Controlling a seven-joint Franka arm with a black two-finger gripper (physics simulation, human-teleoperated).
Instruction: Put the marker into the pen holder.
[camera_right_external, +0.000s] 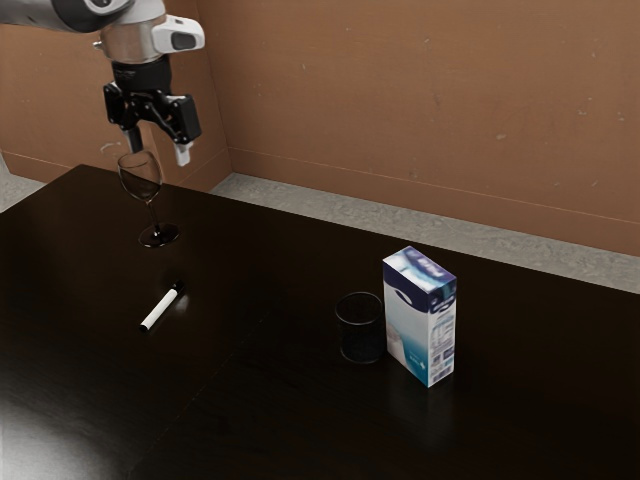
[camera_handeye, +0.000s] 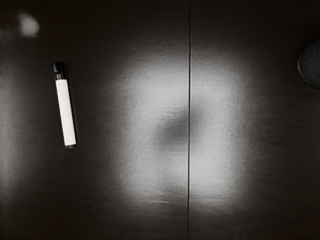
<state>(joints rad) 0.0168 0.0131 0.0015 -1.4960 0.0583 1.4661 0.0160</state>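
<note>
My gripper (camera_right_external: 160, 150) is high over the table at the exterior view's upper left, its two fingers spread with nothing seen between them. The marker (camera_right_external: 160, 308), white with a black cap, lies on the table well below it. In the wrist view the marker (camera_handeye: 65, 111) lies flat, apart from everything else. A dark, round, open-topped cup, the pen holder (camera_right_external: 361, 330), stands upright toward the exterior view's right. Part of the dark pen holder (camera_handeye: 311, 66) shows at the wrist view's edge.
A stemmed wine glass (camera_right_external: 141, 178) stands on the dark table (camera_right_external: 240, 400), overlapping the gripper's lower part in the exterior view. A tall blue-and-white carton (camera_right_external: 420, 318) stands right beside the pen holder.
</note>
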